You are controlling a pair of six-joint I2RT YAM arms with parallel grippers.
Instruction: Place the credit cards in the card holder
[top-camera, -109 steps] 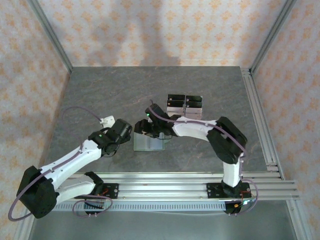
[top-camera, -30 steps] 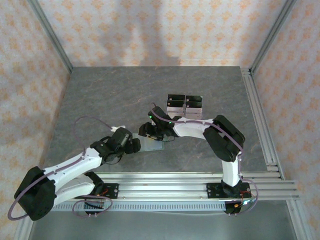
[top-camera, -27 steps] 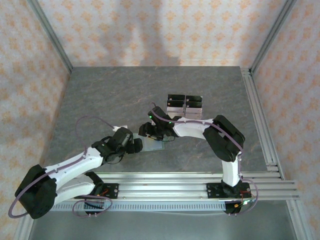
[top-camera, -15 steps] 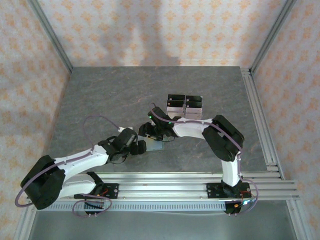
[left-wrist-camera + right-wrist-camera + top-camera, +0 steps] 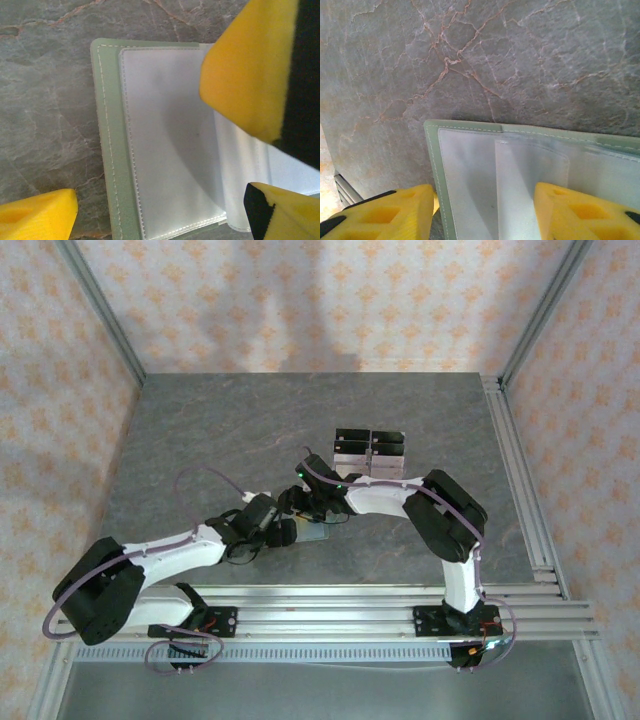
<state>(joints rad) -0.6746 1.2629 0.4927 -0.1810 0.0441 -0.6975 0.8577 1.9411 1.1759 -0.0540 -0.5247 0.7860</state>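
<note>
Top external: the card holder (image 5: 315,533) lies on the surface (image 5: 200,440) between left tool (image 5: 284,532) and right tool (image 5: 297,506). Left wrist: clear sleeves (image 5: 170,140) show, left tool wide astride them. Right wrist: right tool wide too, over the stitched green edge (image 5: 432,150).

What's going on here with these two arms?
Two robot arms are working on a green wallet that lies open on the table, with its clear sleeves facing up. The left gripper and the right gripper both sit low over it, jaws open, and neither is gripping a card. A rack with black pieces stands farther back on the table.
</note>
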